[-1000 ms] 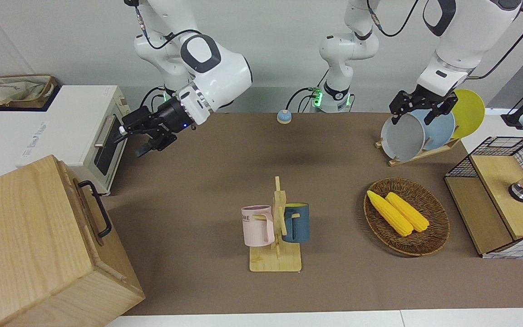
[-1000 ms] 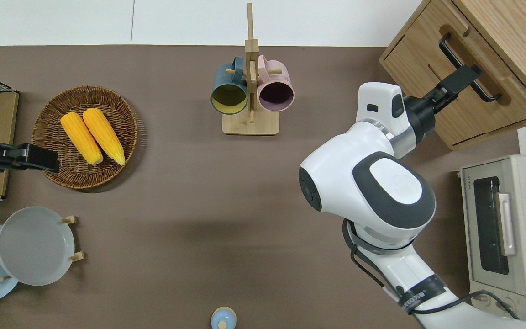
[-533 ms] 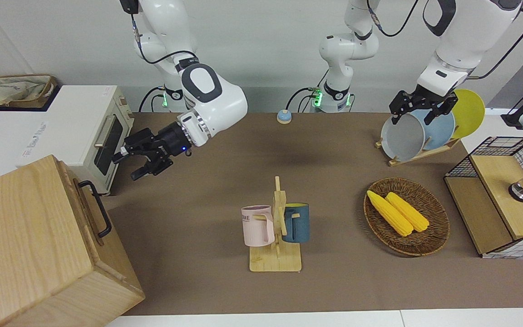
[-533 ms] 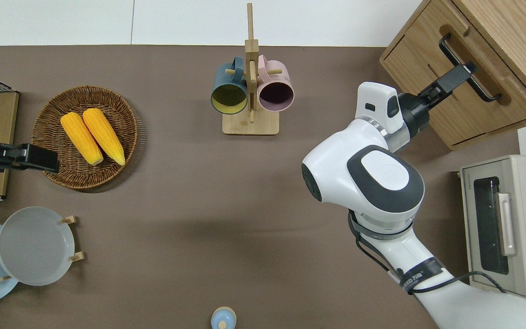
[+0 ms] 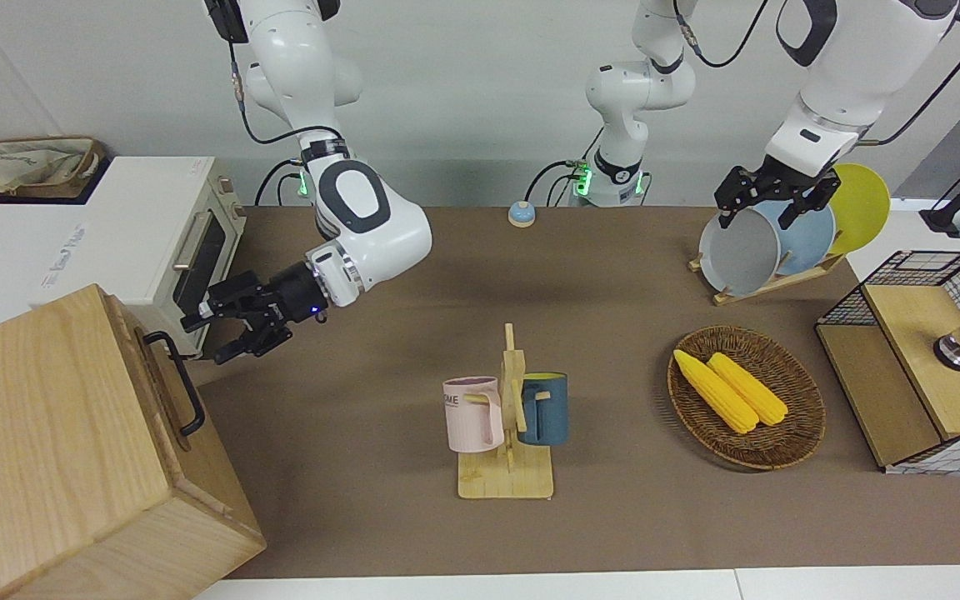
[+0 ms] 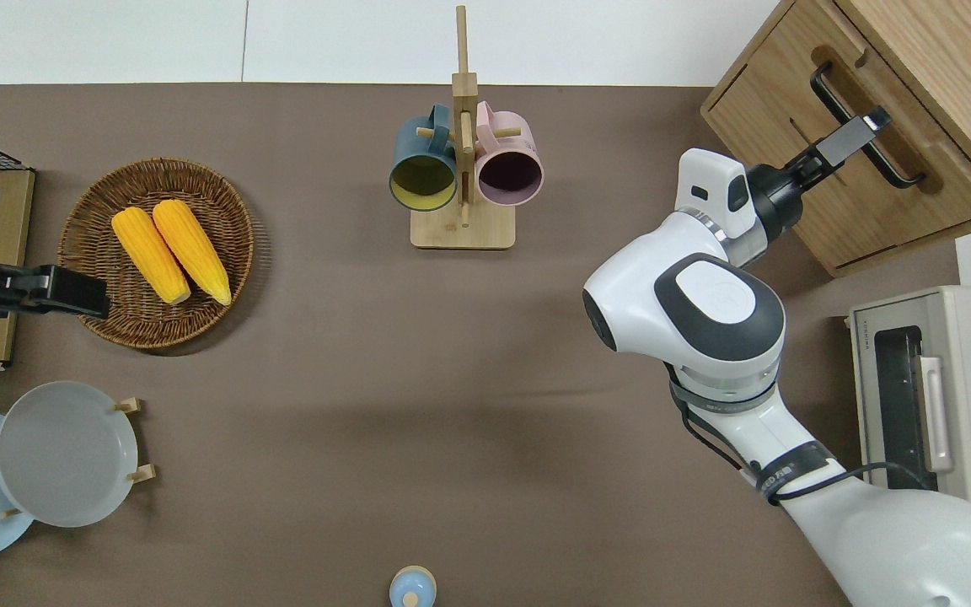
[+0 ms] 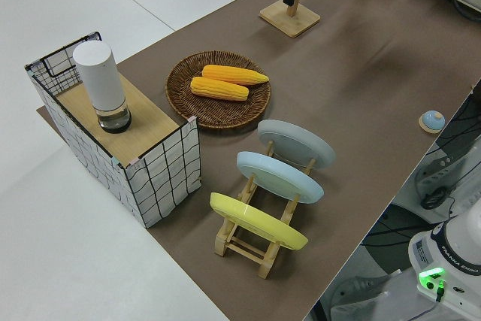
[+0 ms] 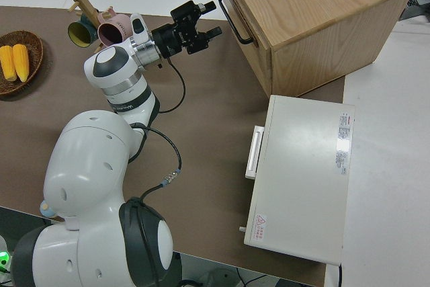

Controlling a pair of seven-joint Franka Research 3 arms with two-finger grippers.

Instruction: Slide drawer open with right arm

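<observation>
Overhead view shows the right end effector (image 6: 855,137) with its fingers spread apart and nothing held — its tips sit just beside the black loop handle (image 6: 865,125) of the drawer (image 6: 873,181), and whether they touch it cannot be told. That drawer is shut, flush in the large light-wood box (image 5: 55,442) at the right arm's end of the tabletop (image 5: 413,275). A white toaster oven (image 5: 155,242) stands beside the box, nearer to the robots. A mug rack (image 6: 462,160) with a pink mug and a blue mug stands mid-tabletop — the left arm is parked.
</observation>
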